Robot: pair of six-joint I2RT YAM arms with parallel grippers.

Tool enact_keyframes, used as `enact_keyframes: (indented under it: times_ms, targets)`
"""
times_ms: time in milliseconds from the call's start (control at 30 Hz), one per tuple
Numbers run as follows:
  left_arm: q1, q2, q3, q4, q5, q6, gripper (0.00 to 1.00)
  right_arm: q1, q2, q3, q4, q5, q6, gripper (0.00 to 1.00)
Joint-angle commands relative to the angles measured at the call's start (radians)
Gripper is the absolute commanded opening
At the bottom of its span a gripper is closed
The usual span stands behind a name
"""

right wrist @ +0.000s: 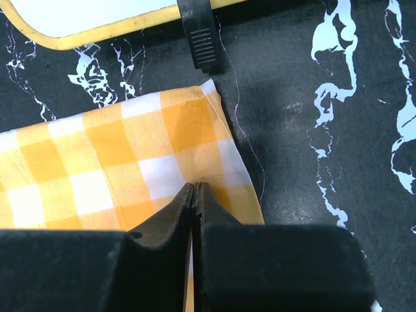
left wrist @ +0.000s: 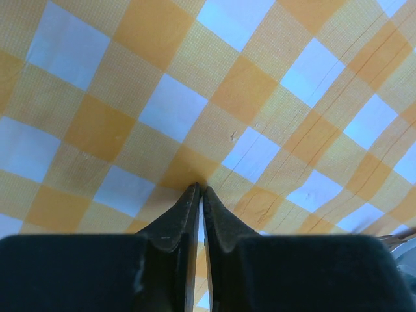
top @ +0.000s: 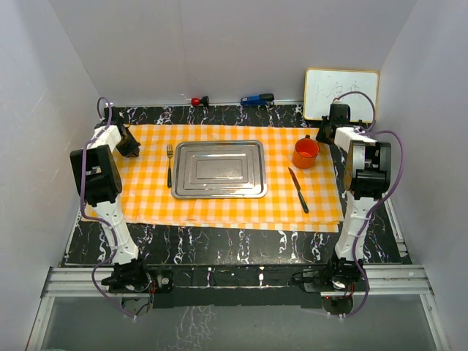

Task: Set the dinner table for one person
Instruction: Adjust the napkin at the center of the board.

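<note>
The dinner table (top: 219, 245) is a black tabletop with white veining. An orange-and-white checked cloth (top: 219, 208) lies spread on it. On the cloth are a steel tray (top: 219, 170) in the middle, a fork (top: 170, 164) to its left, a black-handled knife (top: 298, 190) to its right and an orange cup (top: 306, 153) at the far right. My left gripper (top: 130, 146) is shut, its tips down at the cloth (left wrist: 195, 97) near the far left corner. My right gripper (top: 326, 136) is shut, its tips (right wrist: 195, 185) over the cloth's far right corner (right wrist: 130, 149).
A small whiteboard (top: 341, 93) leans at the back right, close behind my right gripper; its edge and black foot (right wrist: 200, 32) show in the right wrist view. A red object (top: 197, 101) and a blue-black object (top: 257, 98) lie along the back edge. White walls enclose the table.
</note>
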Motion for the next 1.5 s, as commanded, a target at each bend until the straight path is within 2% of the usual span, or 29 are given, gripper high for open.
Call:
enact_keyframes:
  times_ms: [0,367,633,833,1033,1467]
  targets:
    - [-0.007,0.058,-0.039,-0.073,-0.034,0.022,0.07,-0.020,0.099,-0.022,-0.096,0.053,-0.038,0.00]
    - [-0.025,-0.060,-0.161,-0.129,-0.096,-0.008,0.07,-0.021,0.121,0.023,-0.099,0.008,-0.035,0.00]
    - [-0.032,-0.076,-0.184,-0.153,-0.140,-0.029,0.07,-0.020,0.112,0.026,-0.091,-0.013,-0.031,0.00]
    - [-0.031,-0.074,-0.130,-0.160,-0.145,0.002,0.18,-0.020,0.070,-0.011,-0.061,0.003,-0.016,0.00]
    - [-0.032,-0.049,-0.065,-0.169,-0.200,0.022,0.19,-0.021,0.047,-0.030,-0.038,0.000,-0.022,0.00]
    - [-0.032,0.026,-0.051,-0.107,-0.181,0.102,0.18,-0.020,0.073,0.003,-0.036,-0.020,-0.032,0.00]
